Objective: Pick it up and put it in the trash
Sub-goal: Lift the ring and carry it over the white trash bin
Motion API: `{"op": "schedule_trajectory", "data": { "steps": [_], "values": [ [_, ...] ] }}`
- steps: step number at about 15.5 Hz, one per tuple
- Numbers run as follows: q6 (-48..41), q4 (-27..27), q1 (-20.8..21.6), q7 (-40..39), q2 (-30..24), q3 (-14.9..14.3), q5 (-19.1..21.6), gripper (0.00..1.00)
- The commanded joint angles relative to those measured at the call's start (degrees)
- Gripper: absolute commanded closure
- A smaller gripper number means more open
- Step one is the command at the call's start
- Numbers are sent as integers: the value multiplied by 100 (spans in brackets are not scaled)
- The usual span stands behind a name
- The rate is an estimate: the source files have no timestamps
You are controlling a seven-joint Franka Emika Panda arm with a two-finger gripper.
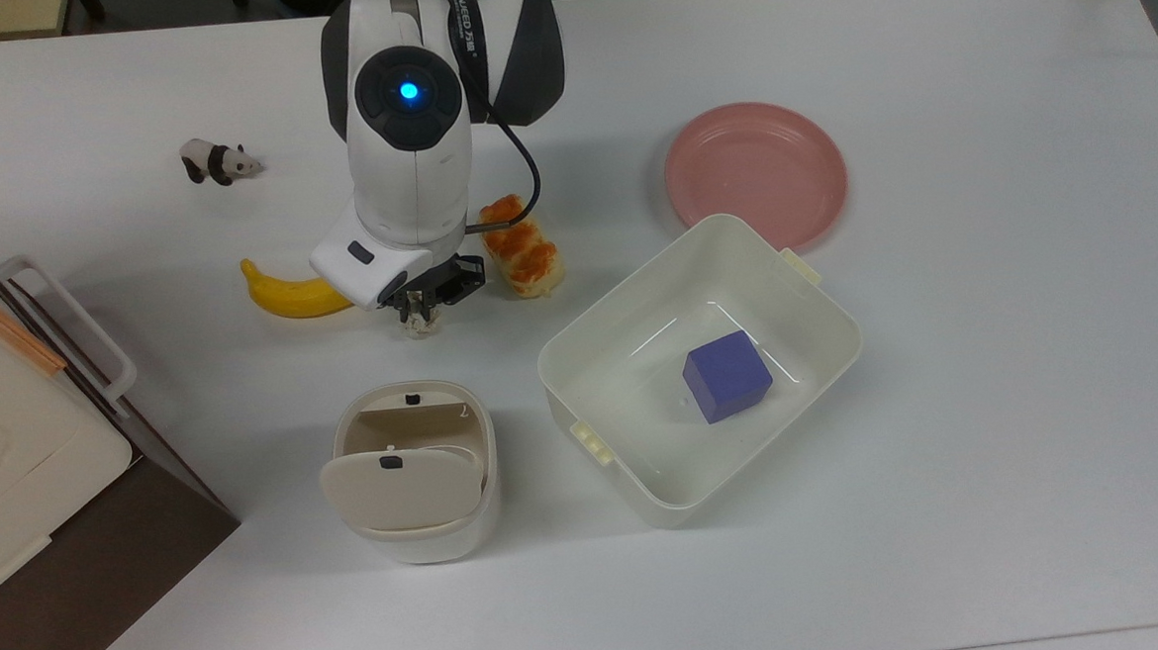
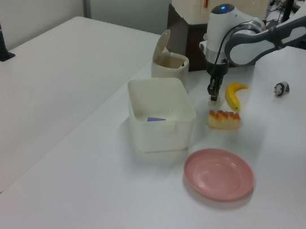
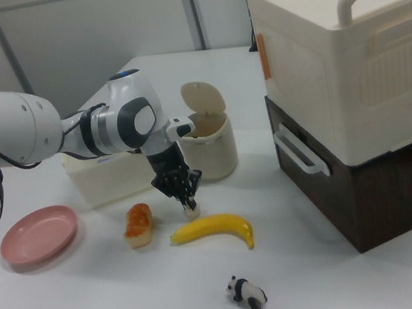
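Observation:
The crumpled whitish paper ball (image 1: 422, 325) lies on the white table between the banana and the bread roll. My gripper (image 1: 422, 311) points straight down over it, its black fingers closed in against the ball's sides. In the right view the gripper (image 3: 189, 202) pinches the ball (image 3: 192, 213) just at table level. The trash, a cream bin (image 1: 404, 488) with its flap lid tipped up, stands a short way from the ball toward the top view's bottom edge. It also stands behind the gripper in the right view (image 3: 208, 142) and beside the arm in the left view (image 2: 169, 65).
A banana (image 1: 295, 295) lies to the top view's left of the ball and an orange-glazed bread roll (image 1: 525, 249) to its right. A white tub (image 1: 842, 323) holds a purple cube (image 1: 727, 375). A pink plate (image 1: 755, 172), a panda toy (image 1: 217, 162) and a cream box (image 1: 10, 444) are around.

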Motion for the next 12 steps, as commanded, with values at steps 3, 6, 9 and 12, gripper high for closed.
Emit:
{"op": "schedule_trajectory", "data": {
  "steps": [3,6,9,12],
  "values": [
    [-247,442,29,75,-232,2,-22,89],
    [-661,961,29,75,-391,54,310,89],
    [-662,1287,11,162,-418,72,602,89],
    [-583,1480,-24,583,-400,72,733,89]
  ]
}}
